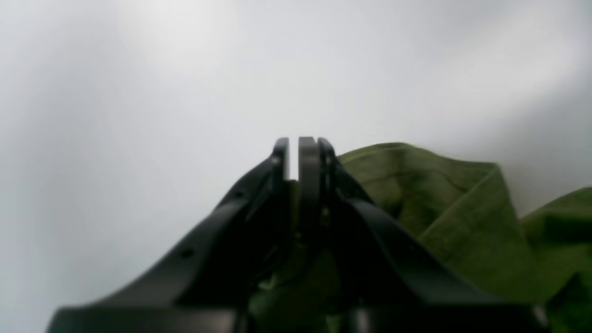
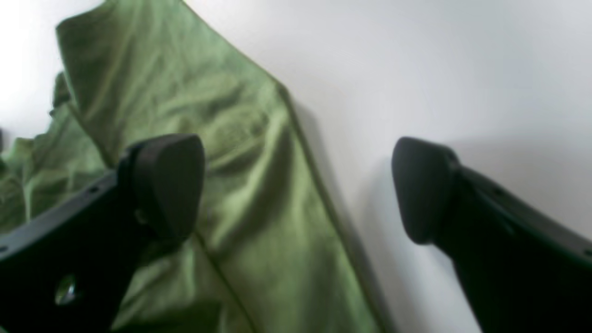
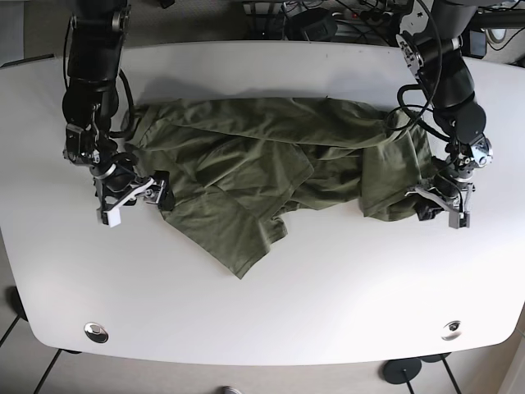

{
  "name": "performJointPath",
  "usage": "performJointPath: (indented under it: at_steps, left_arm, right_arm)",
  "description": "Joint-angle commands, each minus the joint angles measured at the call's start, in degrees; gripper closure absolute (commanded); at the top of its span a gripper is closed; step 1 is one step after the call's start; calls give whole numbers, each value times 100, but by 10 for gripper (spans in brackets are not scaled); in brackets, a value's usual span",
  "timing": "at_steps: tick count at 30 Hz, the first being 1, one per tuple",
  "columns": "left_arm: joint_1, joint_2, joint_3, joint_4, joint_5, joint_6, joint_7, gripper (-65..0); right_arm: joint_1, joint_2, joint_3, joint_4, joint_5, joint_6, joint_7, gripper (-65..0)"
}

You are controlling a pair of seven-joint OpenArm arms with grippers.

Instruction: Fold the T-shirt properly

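An olive-green T-shirt (image 3: 271, 164) lies crumpled and partly folded over itself across the white table (image 3: 262, 312). My right gripper (image 2: 291, 185) is open at the shirt's left edge; one finger (image 2: 162, 185) is over the cloth (image 2: 240, 175), the other (image 2: 421, 189) over bare table. It shows in the base view (image 3: 156, 191) on the left. My left gripper (image 1: 300, 157) has its jaws almost together, with green cloth (image 1: 444, 203) between them lower down and bunched beside them. In the base view it (image 3: 424, 205) is at the shirt's right edge.
Cables and equipment (image 3: 328, 16) lie beyond the table's far edge. Bare white table lies in front of the shirt, toward the near edge. Two round fittings (image 3: 96, 332) (image 3: 450, 330) sit near the front corners.
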State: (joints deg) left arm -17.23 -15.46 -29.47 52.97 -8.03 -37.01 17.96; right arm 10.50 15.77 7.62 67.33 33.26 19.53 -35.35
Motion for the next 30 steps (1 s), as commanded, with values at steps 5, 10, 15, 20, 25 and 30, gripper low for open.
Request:
performJointPath:
  at_steps: [5, 10, 15, 20, 25, 30]
  left_arm:
    - [163, -93, -2, 712, -555, -127, -130, 0]
    - [611, -93, -2, 1767, -1118, -127, -130, 0]
    - [1121, -146, -275, 2725, -1962, -127, 609, 0]
    - [1218, -190, -960, 3015, -2744, -299, 1752, 0]
    - [928, -339, -749, 3411, -2762, -299, 2015, 0]
    - [-30, -638, -257, 3375, -2753, -299, 2015, 0]
  right_arm:
    - [220, -131, -529, -390, 37, 3, 287, -599]
    - [229, -377, -634, -478, 37, 3, 331, -361]
    - [299, -342, -625, -461, 46, -6, 516, -27]
    - [264, -184, 8, 181, 63, -6, 278, -17]
    - [756, 80, 438, 533, 63, -6, -223, -17]
    - [1899, 441, 851, 753, 63, -6, -926, -17]
